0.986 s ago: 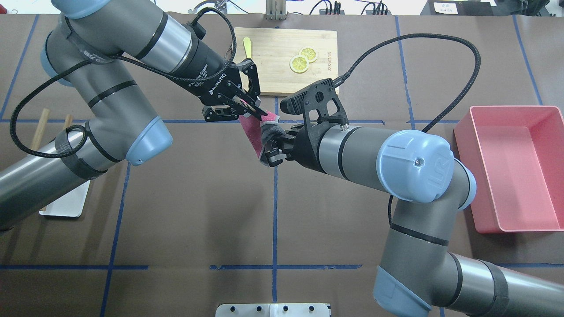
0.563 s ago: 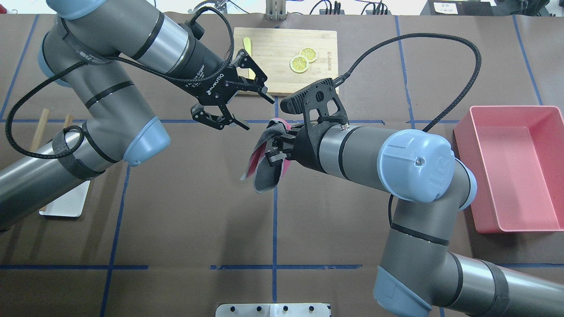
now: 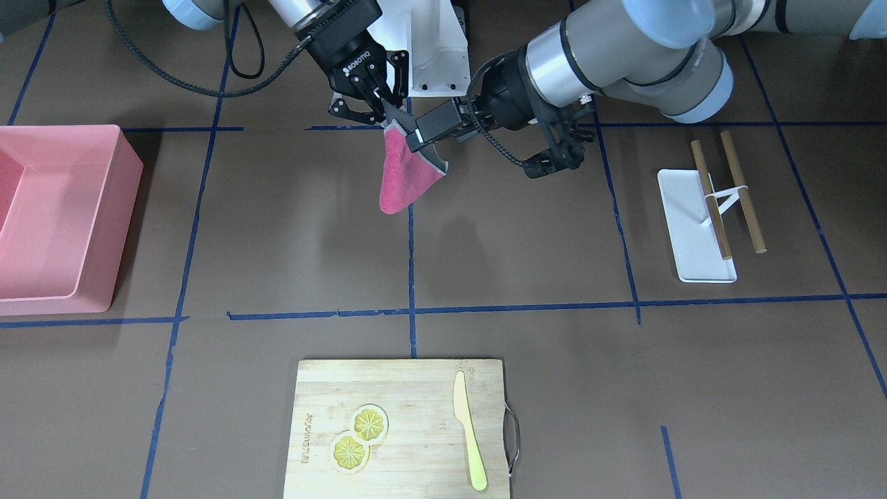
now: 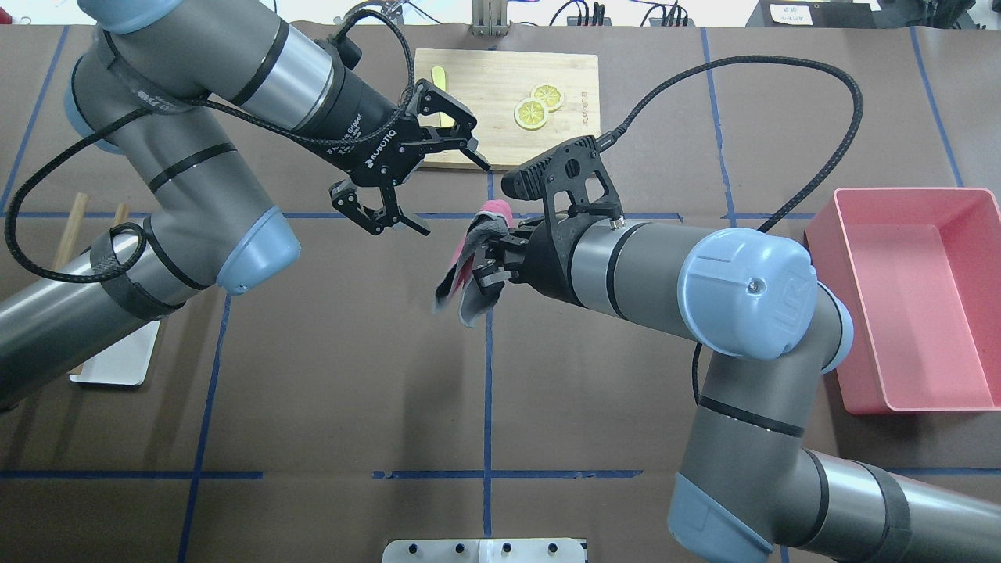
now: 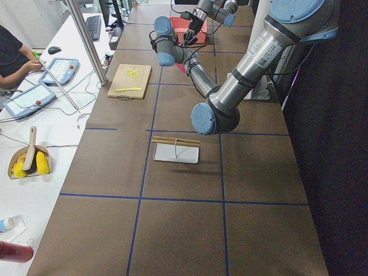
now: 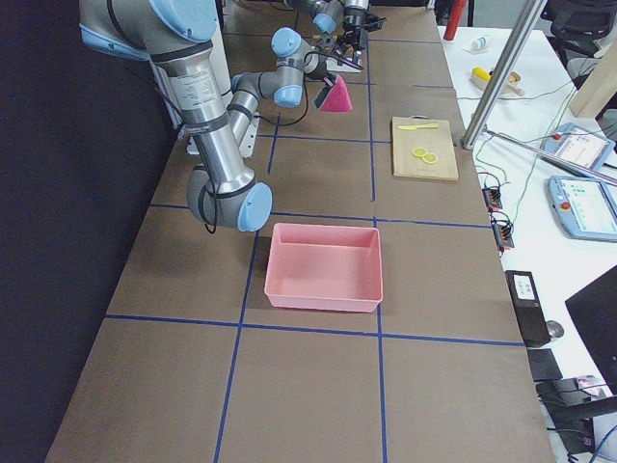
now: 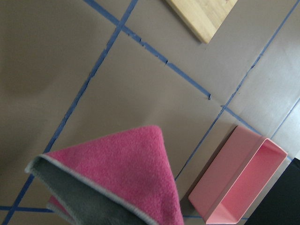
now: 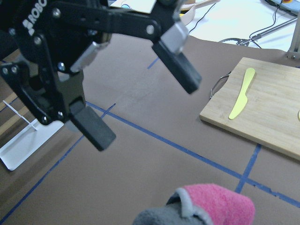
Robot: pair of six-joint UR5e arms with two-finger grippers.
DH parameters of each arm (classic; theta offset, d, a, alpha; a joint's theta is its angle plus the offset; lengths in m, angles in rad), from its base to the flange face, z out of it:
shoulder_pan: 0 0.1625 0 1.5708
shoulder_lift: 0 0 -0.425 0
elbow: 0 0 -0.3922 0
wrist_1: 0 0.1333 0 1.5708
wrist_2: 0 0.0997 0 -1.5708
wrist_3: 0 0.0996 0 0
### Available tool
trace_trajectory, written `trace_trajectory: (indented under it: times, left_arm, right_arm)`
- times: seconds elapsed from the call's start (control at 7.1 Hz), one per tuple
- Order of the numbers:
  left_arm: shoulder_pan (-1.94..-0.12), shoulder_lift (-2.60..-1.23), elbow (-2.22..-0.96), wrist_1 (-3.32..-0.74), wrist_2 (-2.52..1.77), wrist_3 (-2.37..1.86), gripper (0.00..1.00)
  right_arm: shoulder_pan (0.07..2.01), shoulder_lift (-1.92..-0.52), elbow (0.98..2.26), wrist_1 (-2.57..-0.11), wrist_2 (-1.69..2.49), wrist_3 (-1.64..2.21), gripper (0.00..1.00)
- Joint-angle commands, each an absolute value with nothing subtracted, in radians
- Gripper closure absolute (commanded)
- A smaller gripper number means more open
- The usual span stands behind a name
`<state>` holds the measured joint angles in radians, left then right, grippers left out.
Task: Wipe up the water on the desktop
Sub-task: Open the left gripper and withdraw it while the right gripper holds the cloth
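Observation:
The desktop (image 4: 328, 375) is dark brown with a grid of blue tape lines; I see no water on it. My right gripper (image 4: 481, 262) is shut on the top of a pink and grey cloth (image 4: 467, 281), which hangs folded above the table's middle. The cloth also shows in the front view (image 3: 409, 173), the left wrist view (image 7: 117, 178) and the right wrist view (image 8: 211, 206). My left gripper (image 4: 456, 199) is open and empty, just left of and behind the cloth. Its spread fingers (image 8: 176, 61) show in the upper left of the right wrist view.
A bamboo cutting board (image 4: 493, 125) at the far middle holds two lemon slices (image 4: 538, 105) and a yellow knife (image 3: 470, 430). A pink bin (image 4: 962, 195) stands at the right. A small white tray (image 3: 686, 229) with wooden sticks lies at the left.
My left gripper let go of the cloth and opened wide. The cloth dropped and now hangs from my right gripper alone.

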<state>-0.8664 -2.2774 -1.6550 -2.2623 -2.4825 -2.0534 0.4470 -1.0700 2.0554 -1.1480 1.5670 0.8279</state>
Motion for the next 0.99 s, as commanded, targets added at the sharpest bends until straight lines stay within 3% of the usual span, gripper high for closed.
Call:
trace_trajectory:
  times: [0.0, 0.42, 0.85]
  left_arm:
    - [-0.992, -2.194, -1.701, -2.253, -2.477, -1.928, 0.00]
    - [-1.107, -2.073, -1.724, -2.243, -2.476, -1.582, 0.00]
    - [-1.212, -1.990, -1.726, -2.179, -2.343, -1.228, 0.00]
  right_arm:
    - [0.446, -1.081, 2.172, -1.419, 1.605, 0.911, 1.00]
    - [0.475, -1.074, 2.290, -1.824, 1.675, 0.914, 1.00]
    - [0.497, -1.080, 2.289, -1.847, 1.704, 0.914, 1.00]
